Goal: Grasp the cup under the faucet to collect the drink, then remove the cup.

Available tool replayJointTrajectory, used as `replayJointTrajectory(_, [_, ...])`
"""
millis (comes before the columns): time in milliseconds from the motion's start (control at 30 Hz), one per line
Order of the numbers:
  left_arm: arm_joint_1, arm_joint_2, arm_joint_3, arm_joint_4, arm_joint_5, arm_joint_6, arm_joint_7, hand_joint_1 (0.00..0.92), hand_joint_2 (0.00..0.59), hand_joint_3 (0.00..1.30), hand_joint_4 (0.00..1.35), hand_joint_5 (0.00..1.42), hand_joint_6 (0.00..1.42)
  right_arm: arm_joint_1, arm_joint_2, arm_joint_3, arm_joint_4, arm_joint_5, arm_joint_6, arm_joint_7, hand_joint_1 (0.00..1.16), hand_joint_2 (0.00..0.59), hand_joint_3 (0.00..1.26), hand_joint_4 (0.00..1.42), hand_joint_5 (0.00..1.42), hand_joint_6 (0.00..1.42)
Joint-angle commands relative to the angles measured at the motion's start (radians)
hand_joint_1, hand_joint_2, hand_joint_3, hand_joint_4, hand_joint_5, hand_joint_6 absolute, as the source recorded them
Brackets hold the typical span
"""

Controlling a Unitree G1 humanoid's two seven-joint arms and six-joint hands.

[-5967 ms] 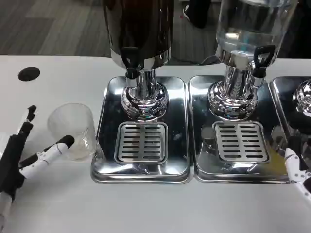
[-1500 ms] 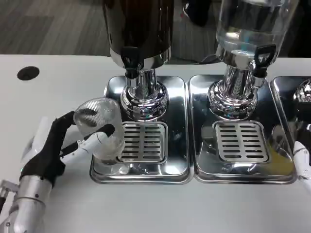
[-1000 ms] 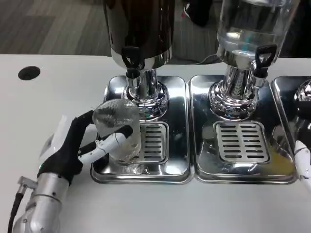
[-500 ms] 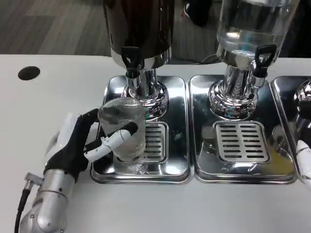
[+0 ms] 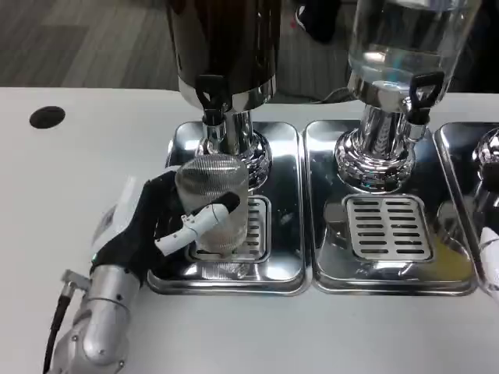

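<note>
My left hand (image 5: 152, 226) grips a clear plastic cup (image 5: 214, 202), thumb across its front and fingers behind it. The cup hangs upright over the slotted grate (image 5: 253, 226) of the left drip tray (image 5: 284, 195), slightly in front of and below the black faucet (image 5: 210, 93) of the dark drink dispenser (image 5: 224, 47). The cup looks empty. A white part of my right hand (image 5: 490, 261) shows at the picture's right edge, low beside the second tray; how its fingers lie is cut off.
A second dispenser (image 5: 405, 39) with clear liquid and a black tap (image 5: 421, 93) stands on the right drip tray (image 5: 382, 265). A third tray (image 5: 468, 156) begins at the far right. A black hole (image 5: 47, 117) sits in the white table at the left.
My left hand has carried the cup to the right, from the table left of the tray to above the grate under the faucet. The right hand has moved right, mostly out of view.
</note>
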State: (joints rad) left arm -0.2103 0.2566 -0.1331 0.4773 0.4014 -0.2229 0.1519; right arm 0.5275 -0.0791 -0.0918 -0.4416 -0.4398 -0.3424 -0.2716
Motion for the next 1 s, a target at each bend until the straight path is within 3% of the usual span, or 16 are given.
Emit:
replayJointTrajectory(33, [-0.015,-0.008,-0.013,-0.006,0.007,0.016,0.003,0.252,0.245,0.42,0.46,0.25,0.21,0.006,0.005,-0.013,-0.003,0.017,-0.02,-0.002,0.72,0.452,0.42,0.41,0.34,0.39])
replayJointTrajectory(300, [-0.008,0.001,-0.005,-0.02,0.0,0.014,0.001,0.227,0.237,0.4,0.42,0.26,0.22,0.002,0.006,-0.018,-0.003,0.024,-0.023,0.001,0.72,0.452,0.42,0.41,0.34,0.39])
replayJointTrajectory(467, [0.003,0.014,0.002,-0.034,-0.003,0.011,-0.003,0.205,0.216,0.21,0.16,0.25,0.21,0.0,0.009,-0.011,-0.003,0.017,-0.024,-0.002,0.73,0.453,0.42,0.41,0.34,0.39])
replayJointTrajectory(633, [0.01,0.019,0.003,-0.037,-0.006,0.008,-0.007,0.205,0.179,0.1,0.09,0.24,0.2,0.003,0.012,-0.011,-0.005,0.014,-0.029,-0.004,0.73,0.456,0.42,0.41,0.34,0.39])
replayJointTrajectory(1000, [0.013,0.021,0.008,-0.04,-0.019,-0.003,-0.013,0.174,0.11,0.13,0.05,0.23,0.2,0.002,0.021,-0.016,-0.013,0.012,-0.033,-0.003,0.74,0.453,0.42,0.41,0.35,0.39])
